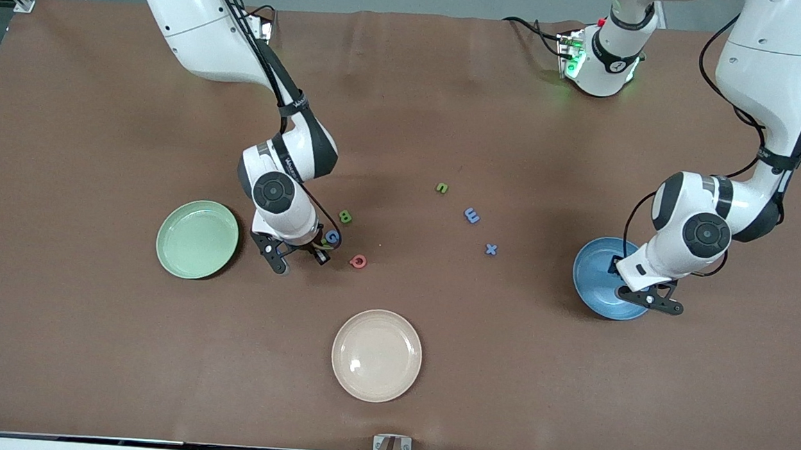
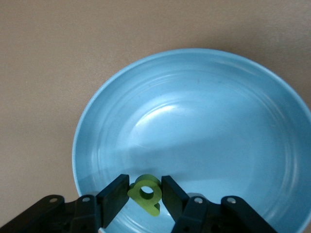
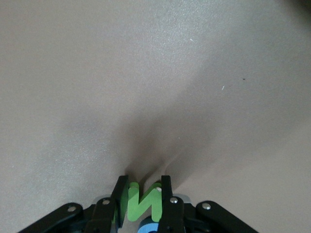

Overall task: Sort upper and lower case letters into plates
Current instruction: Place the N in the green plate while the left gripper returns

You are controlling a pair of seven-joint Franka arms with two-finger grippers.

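Two grips revealed only by wrist views: left gripper (image 2: pixel 142 192) pinching a yellow-green letter (image 2: pixel 145 192) over the blue plate (image 2: pixel 204 111) at the left arm's end; right gripper (image 3: pixel 141 194) clamped on a green N (image 3: pixel 141 203) just beside the mint plate (image 1: pixel 197 239). Front view: brown table (image 1: pixel 87 345), cream plate (image 1: pixel 376 355) nearest, loose letters (image 1: pixel 472 215) mid-table.

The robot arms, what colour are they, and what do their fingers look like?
Both arms are glossy white with black bands at the joints and round dark caps. Thin black cables run along them. The right gripper and left gripper are black, with flat black fingers and small silver screws.
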